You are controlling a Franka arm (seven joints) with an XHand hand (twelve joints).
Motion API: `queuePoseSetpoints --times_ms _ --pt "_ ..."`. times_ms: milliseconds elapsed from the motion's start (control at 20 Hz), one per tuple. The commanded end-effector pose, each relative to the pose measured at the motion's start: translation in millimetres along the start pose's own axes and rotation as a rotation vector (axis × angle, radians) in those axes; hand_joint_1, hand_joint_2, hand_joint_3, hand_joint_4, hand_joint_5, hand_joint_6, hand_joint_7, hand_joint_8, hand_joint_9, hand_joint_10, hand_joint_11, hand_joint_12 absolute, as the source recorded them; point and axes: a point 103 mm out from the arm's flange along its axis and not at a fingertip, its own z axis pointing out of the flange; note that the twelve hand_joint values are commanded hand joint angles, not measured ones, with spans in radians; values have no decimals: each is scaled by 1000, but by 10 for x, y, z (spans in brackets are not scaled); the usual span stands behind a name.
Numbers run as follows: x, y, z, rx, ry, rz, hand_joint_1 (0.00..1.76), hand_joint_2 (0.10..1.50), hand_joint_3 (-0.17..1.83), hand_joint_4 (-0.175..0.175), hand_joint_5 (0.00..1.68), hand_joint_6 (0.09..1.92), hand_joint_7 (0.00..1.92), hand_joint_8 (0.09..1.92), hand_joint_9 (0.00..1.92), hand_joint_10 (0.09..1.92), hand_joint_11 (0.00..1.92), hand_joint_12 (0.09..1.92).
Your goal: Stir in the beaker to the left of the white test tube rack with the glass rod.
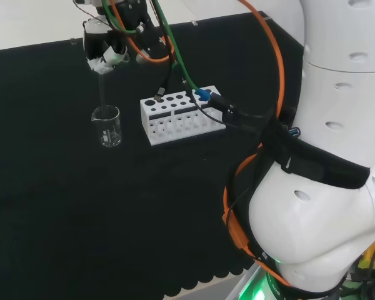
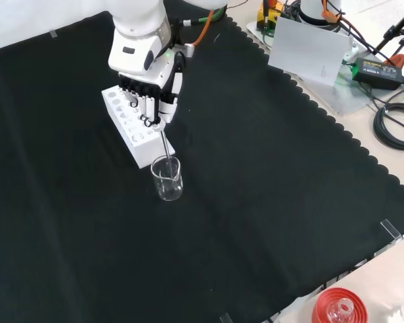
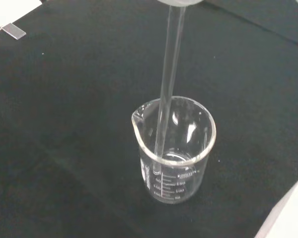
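A clear glass beaker (image 1: 107, 127) (image 2: 167, 179) (image 3: 175, 151) stands on the black cloth, to the left of the white test tube rack (image 1: 179, 115) in the head view. The hand (image 1: 105, 52) (image 2: 150, 97) hovers above the beaker, its fingers curled round the top of a glass rod (image 1: 102, 94) (image 2: 165, 149) (image 3: 168, 87). The rod hangs nearly upright, its lower end inside the beaker near the wall on the spout side. The beaker looks empty.
The rack (image 2: 131, 122) lies just behind the beaker in the front view, under the hand. A red ribbed stand with a flask (image 2: 338, 309) sits at the cloth's front right edge. Cables run from the arm over the rack (image 1: 222, 109).
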Motion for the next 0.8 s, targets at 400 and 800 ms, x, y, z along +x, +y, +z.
queuePoseSetpoints --times_ms 400,800 --pt "-496 26 -8 -27 4 34 1223 1079 -175 -175 1255 578 1594 806 1859 458 1662 763" --pt "-499 -275 -37 -34 5 77 1223 1079 -175 -175 1254 578 1593 806 1859 457 1662 763"
